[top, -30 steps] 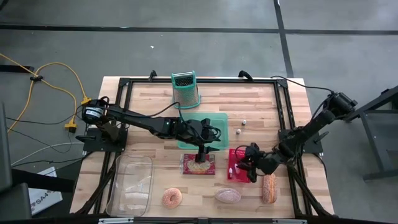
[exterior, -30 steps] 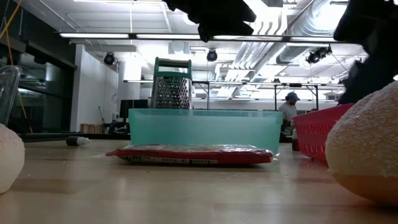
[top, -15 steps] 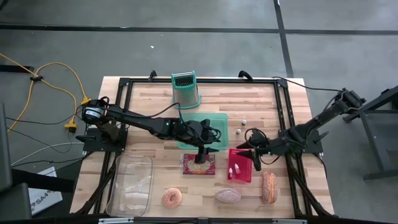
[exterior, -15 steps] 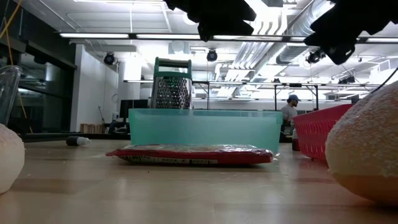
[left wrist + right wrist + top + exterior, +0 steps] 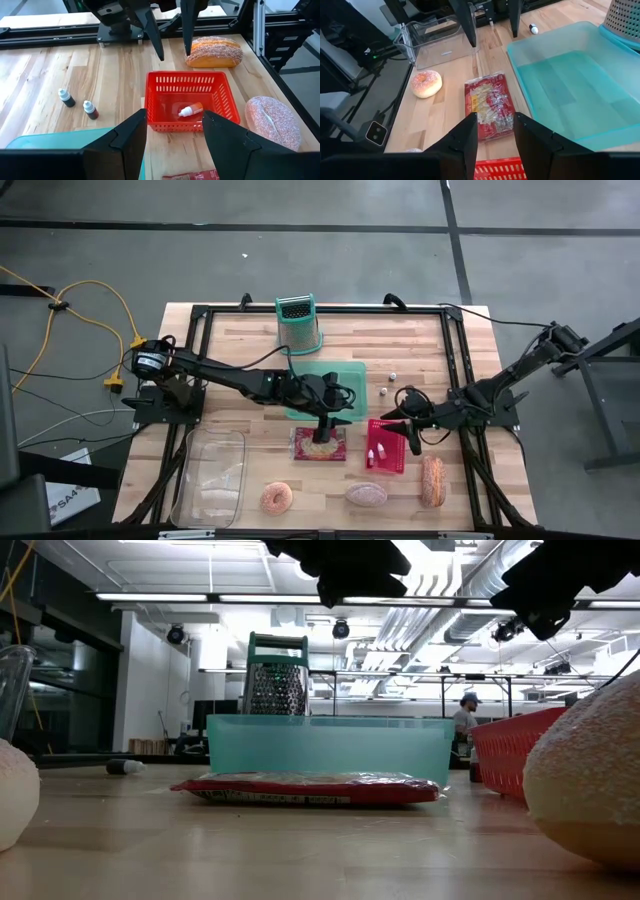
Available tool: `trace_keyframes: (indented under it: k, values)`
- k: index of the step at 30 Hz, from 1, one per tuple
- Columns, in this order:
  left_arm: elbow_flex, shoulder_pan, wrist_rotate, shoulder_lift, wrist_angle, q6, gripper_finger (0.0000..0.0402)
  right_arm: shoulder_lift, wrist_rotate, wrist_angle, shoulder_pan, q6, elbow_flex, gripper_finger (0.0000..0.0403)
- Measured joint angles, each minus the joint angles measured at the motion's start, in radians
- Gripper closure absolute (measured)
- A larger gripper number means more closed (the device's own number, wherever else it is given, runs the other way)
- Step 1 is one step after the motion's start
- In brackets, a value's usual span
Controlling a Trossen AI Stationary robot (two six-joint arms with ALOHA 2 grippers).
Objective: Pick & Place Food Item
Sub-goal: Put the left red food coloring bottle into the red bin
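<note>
A: Hovering above the red packet [image 5: 319, 444], left hand [image 5: 323, 436] has fingers apart, empty. Packet lies flat on the counter [image 5: 240, 330], just in front of the teal tray [image 5: 352, 370].

B: Right hand [image 5: 409, 434], fingers narrowly apart, empty, hangs over the red basket's [image 5: 386, 461] far edge. Bare counter left of packet; doughnut [image 5: 276, 498] well apart.

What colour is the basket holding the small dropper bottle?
Red; the basket with the bottle shows best in the left wrist view.
</note>
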Motion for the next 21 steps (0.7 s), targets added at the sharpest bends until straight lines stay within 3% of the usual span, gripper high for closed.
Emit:
trace_keyframes:
  k: [10, 21]
  values:
    - [0.000, 0.000, -0.002, -0.028, -0.099, 0.000, 0.0216, 0.000, -0.006, 0.000, 0.000, 0.000, 0.000, 0.0288]
    - [0.000, 0.000, -0.007, -0.141, -0.385, -0.101, 0.0216, 0.000, -0.006, -0.002, 0.000, 0.002, 0.000, 0.0288]
